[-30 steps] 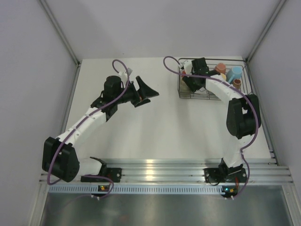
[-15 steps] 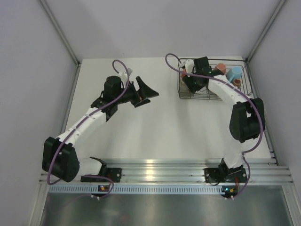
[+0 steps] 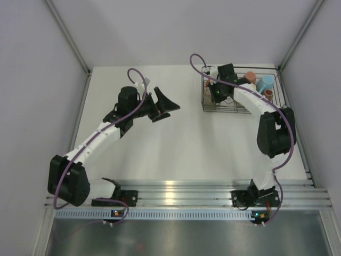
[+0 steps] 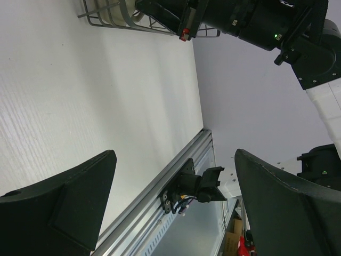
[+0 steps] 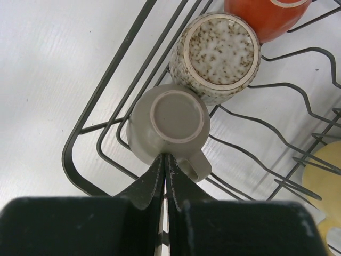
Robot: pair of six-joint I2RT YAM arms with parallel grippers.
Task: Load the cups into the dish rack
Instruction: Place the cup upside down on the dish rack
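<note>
The black wire dish rack [image 3: 209, 106] stands at the back right of the table. In the right wrist view a grey-olive cup [image 5: 168, 124] sits upside down in the rack's corner [image 5: 80, 138], handle toward the lower right. Beside it are a speckled cup [image 5: 217, 56], an orange cup [image 5: 264, 18] and a yellow cup [image 5: 325, 181]. My right gripper [image 5: 165, 158] hangs just above the grey cup, shut with nothing between its fingers. A light blue cup [image 3: 265, 82] and a pink-salmon cup [image 3: 249, 78] stand further right in the rack. My left gripper [image 3: 171, 109] is open and empty over the table's middle.
The aluminium rail [image 4: 160, 197] runs along the table's near edge, with the right arm's base mount [image 4: 194, 186] on it. Grey walls close in the table on the left, back and right. The rack's near-left corner [image 4: 106, 13] shows in the left wrist view.
My right gripper's jaws have gone from part open to shut above the grey cup, and that arm's elbow shifted slightly. The left arm has not moved.
</note>
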